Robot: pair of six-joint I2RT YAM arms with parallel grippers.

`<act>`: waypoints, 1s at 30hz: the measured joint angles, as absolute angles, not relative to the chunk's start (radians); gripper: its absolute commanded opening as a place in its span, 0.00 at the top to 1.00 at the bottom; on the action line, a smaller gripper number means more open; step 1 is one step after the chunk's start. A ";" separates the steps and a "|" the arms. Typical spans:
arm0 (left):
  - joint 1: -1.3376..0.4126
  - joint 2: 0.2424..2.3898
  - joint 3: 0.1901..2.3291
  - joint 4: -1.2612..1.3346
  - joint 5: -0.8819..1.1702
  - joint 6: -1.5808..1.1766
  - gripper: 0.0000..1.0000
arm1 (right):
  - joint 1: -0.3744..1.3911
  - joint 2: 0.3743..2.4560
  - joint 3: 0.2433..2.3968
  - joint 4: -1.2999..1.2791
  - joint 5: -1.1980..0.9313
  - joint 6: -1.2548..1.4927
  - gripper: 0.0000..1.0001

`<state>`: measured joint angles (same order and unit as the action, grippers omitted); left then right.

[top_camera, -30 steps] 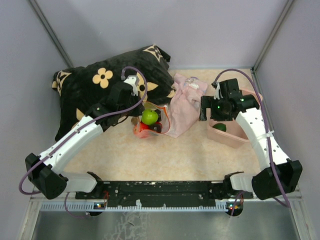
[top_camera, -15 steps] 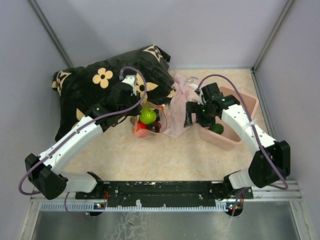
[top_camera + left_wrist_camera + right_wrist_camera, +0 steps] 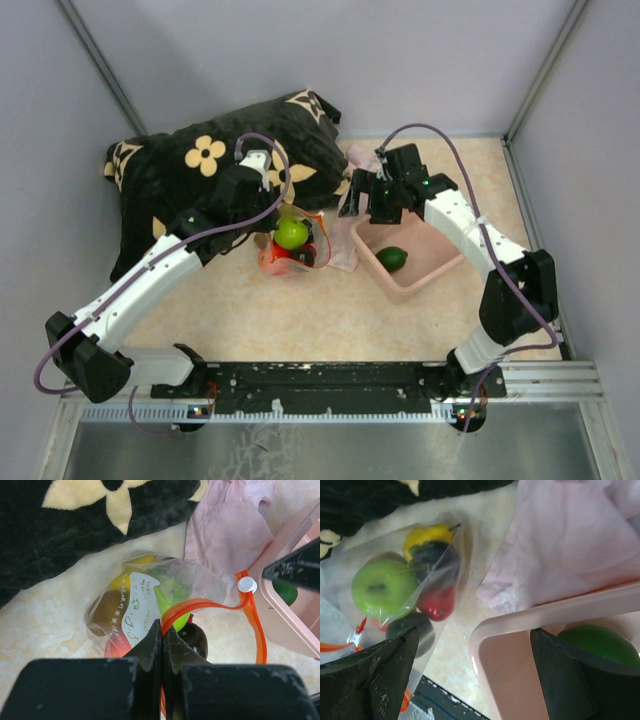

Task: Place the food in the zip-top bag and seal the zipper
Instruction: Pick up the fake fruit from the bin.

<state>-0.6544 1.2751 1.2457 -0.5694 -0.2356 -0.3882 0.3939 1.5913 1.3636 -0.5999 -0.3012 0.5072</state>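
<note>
Beside the black floral pillow (image 3: 170, 180), we see the zip-top bag (image 3: 150, 595) on the tabletop (image 3: 300, 310). It is limp and slippery, with fruits inside. It is best held by the stiffer zipper (image 3: 210, 603), which the left gripper (image 3: 161, 630) pinches. The right gripper (image 3: 365, 200) is spread wide and empty over the pink bin (image 3: 400, 292), which holds a dark green fruit (image 3: 392, 258). A pink cloth (image 3: 225, 535) crowds the bag's mouth.

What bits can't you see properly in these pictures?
Left wrist view: the label and crinkles on the zip-top bag blur the food inside, so there is no sure count.
Left wrist view: the near end of the zipper is hidden behind the shut left gripper.
Right wrist view: the green fruit in the pink bin is partly behind a finger of the open right gripper.
Top view: the right gripper covers part of the pink cloth.
</note>
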 measured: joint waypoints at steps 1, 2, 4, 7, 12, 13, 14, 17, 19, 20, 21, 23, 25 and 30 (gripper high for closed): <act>-0.654 1.275 1.246 -0.569 -0.237 -0.388 1.00 | 0.387 1.592 1.377 -0.611 -0.294 0.492 0.07; -0.654 1.275 1.246 -0.570 -0.239 -0.388 1.00 | 0.381 1.592 1.390 -0.624 -0.289 0.475 0.07; -0.654 1.275 1.246 -0.573 -0.246 -0.388 1.00 | 0.369 1.590 1.425 -0.662 -0.273 0.424 0.08; -0.654 1.275 1.246 -0.577 -0.255 -0.389 1.00 | 0.351 1.560 1.444 -0.724 -0.246 0.353 0.09; -0.654 1.278 1.247 -0.584 -0.265 -0.389 1.00 | 0.287 1.462 1.388 -0.831 -0.189 0.259 0.08; -0.654 1.280 1.247 -0.585 -0.265 -0.389 1.00 | 0.276 1.450 1.370 -0.842 -0.166 0.244 0.08; -0.654 1.285 1.248 -0.585 -0.265 -0.389 1.00 | 0.270 1.442 1.351 -0.854 -0.143 0.229 0.08; -0.654 1.295 1.249 -0.587 -0.265 -0.389 1.00 | 0.268 1.443 1.293 -0.859 -0.101 0.199 0.05; -0.654 1.300 1.252 -0.590 -0.266 -0.389 1.00 | 0.268 1.444 1.260 -0.859 -0.089 0.181 0.04; -0.654 1.302 1.255 -0.593 -0.266 -0.389 1.00 | 0.268 1.445 1.249 -0.854 -0.083 0.174 0.04; -0.654 1.303 1.259 -0.595 -0.266 -0.389 1.00 | 0.268 1.447 1.242 -0.849 -0.079 0.167 0.04; -0.654 1.304 1.265 -0.601 -0.266 -0.388 1.00 | 0.268 1.451 1.229 -0.832 -0.075 0.160 0.04; -0.654 1.304 1.266 -0.603 -0.268 -0.389 1.00 | 0.268 1.451 1.204 -0.797 -0.075 0.160 0.04; -0.654 1.304 1.269 -0.613 -0.269 -0.392 1.00 | 0.268 1.470 1.156 -0.745 -0.071 0.233 0.04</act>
